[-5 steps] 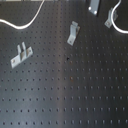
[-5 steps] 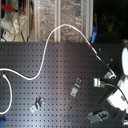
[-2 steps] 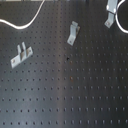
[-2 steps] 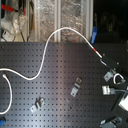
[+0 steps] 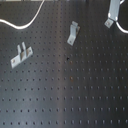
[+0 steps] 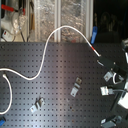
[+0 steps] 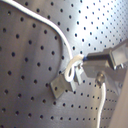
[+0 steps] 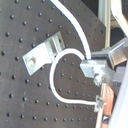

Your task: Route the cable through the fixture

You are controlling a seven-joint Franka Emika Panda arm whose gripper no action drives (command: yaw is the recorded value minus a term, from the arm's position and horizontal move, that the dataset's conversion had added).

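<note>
1. White cord: one cable runs across the black perforated bench. In the second exterior view it comes from the second exterior view's left edge, rises in a hump near the far edge, and drops to the tool at the second exterior view's right.
2. Silvery clips: three show in the first exterior view. One is a wider two-pronged bracket, one is a narrow clip near the middle, and one is the fixture at the top of the first exterior view's right.
3. In both wrist views the cable loops right at the fixture, touching its forked end. In the second wrist view the loop curls beside the flat clip.
4. The tool's metal fingers sit against the cable near the loop. Whether they clamp it, and how wide they stand, I cannot tell.
5. The two other clips lie well apart from the tool, with bare bench between.
6. Since a second ago, the arm has drawn back towards the second exterior view's right edge, and the cable's end has followed.
</note>
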